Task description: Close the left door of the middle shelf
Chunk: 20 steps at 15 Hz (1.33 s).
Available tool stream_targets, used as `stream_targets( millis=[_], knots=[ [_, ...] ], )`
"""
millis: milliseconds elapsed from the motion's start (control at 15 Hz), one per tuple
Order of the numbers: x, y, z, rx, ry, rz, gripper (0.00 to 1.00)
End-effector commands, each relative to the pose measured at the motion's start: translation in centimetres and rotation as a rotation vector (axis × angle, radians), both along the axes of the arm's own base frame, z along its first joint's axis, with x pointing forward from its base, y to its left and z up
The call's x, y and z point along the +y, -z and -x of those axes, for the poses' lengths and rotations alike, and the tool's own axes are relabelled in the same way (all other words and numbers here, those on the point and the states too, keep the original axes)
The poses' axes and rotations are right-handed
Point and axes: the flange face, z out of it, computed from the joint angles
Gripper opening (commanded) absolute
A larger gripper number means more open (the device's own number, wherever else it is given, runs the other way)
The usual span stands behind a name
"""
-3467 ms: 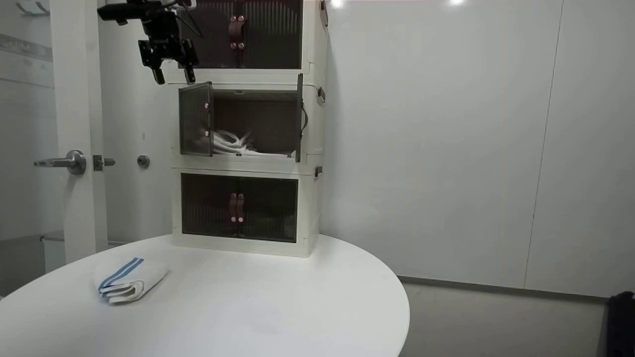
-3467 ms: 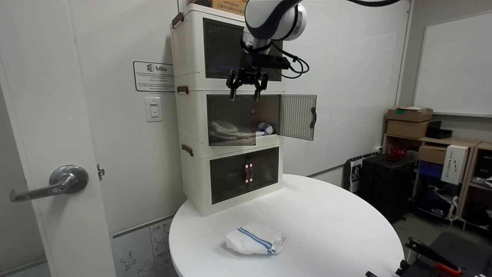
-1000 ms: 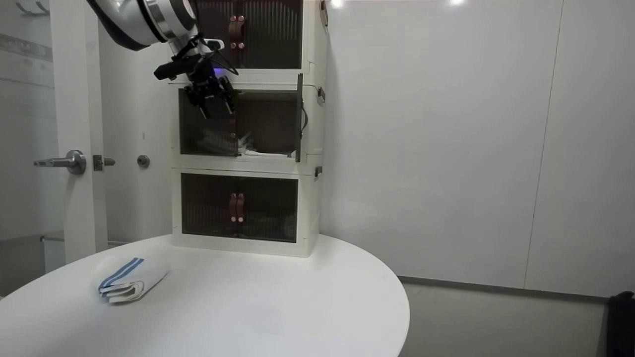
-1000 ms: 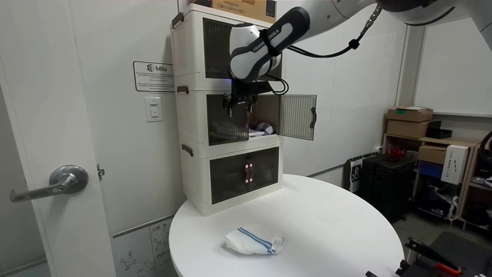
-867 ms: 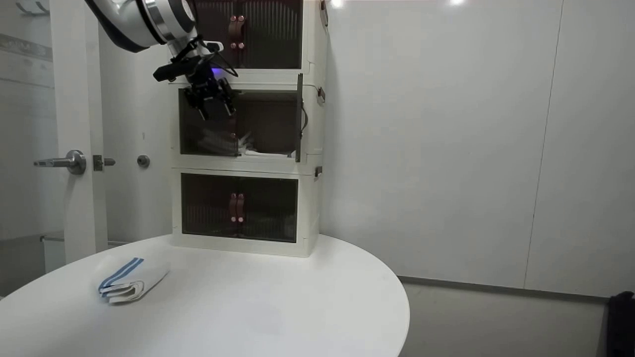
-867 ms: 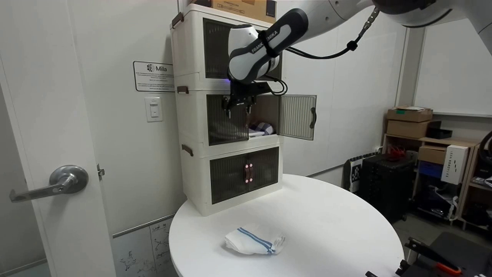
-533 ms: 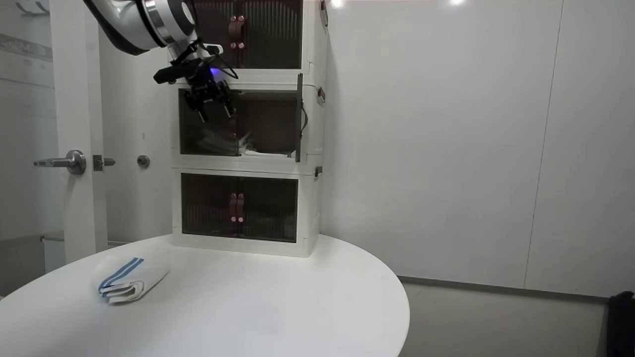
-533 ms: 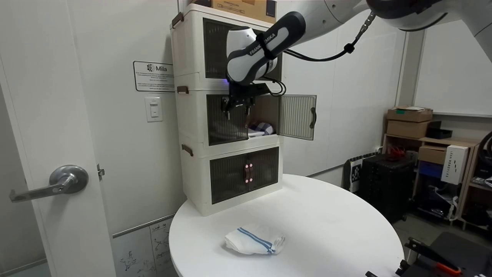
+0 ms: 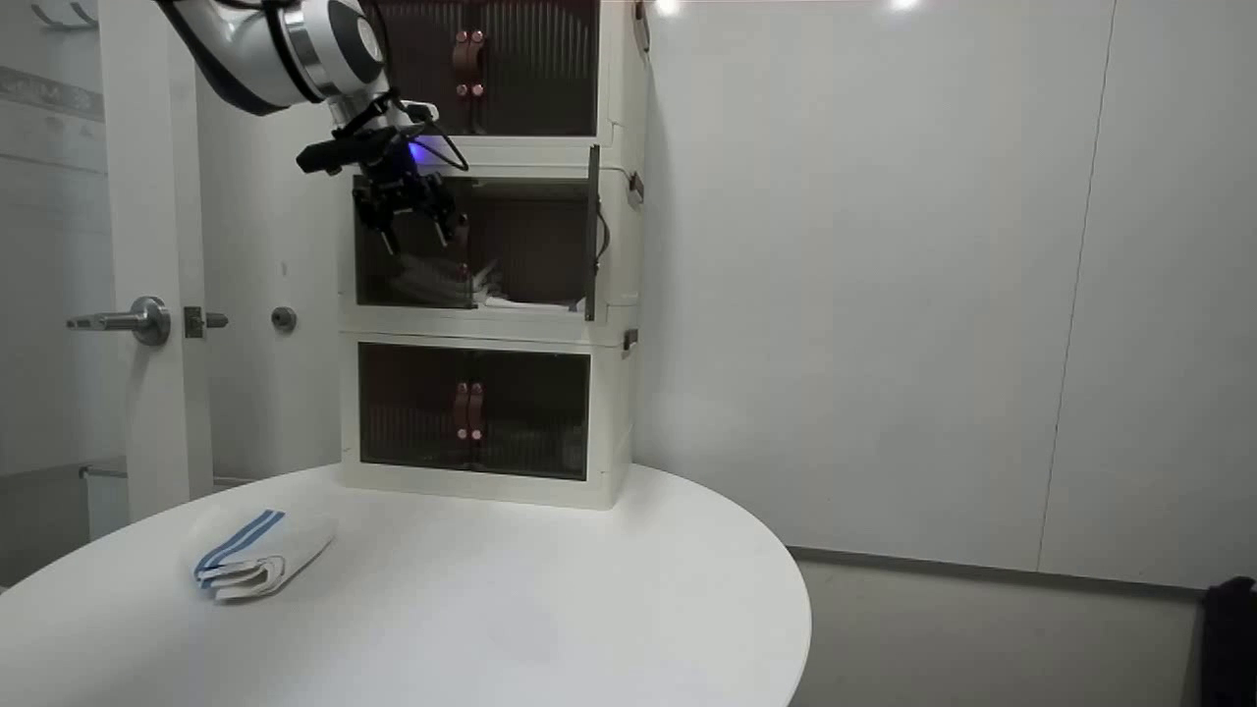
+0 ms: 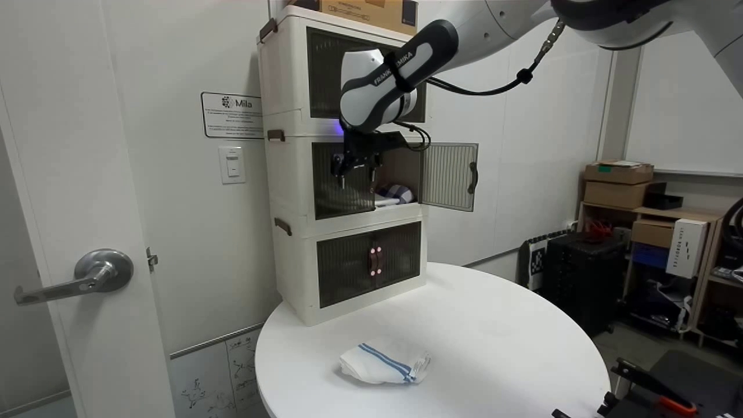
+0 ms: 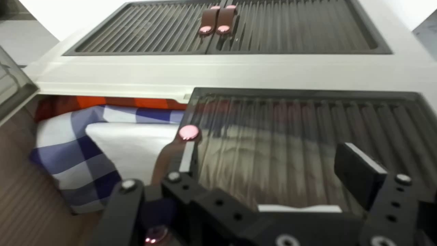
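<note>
At the middle shelf's [image 9: 471, 321] left edge, the door [image 11: 273, 136] has swung seemingly flush, likely done; gripper [image 9: 419, 244] jaws apart.

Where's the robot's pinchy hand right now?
In both exterior views, the open gripper is in front of the left door of the middle shelf, to the left of the wide-open right door.
</note>
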Motion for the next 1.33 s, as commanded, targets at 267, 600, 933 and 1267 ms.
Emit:
stream_targets(
  millis=[267, 600, 933, 1267],
  knots=[
    [1.2, 1.8, 10.1, 0.344, -0.208, -0.121, 1.0],
    [-1.7, 3.2, 17.5, 0.443, -0.118, -0.15, 1.0],
    [-4.7, 3.6, 24.2, 0.375, -0.002, -0.195, 1.0],
    [-6.9, 3.1, 32.0, 0.329, 0.063, -0.089, 1.0]
  ],
)
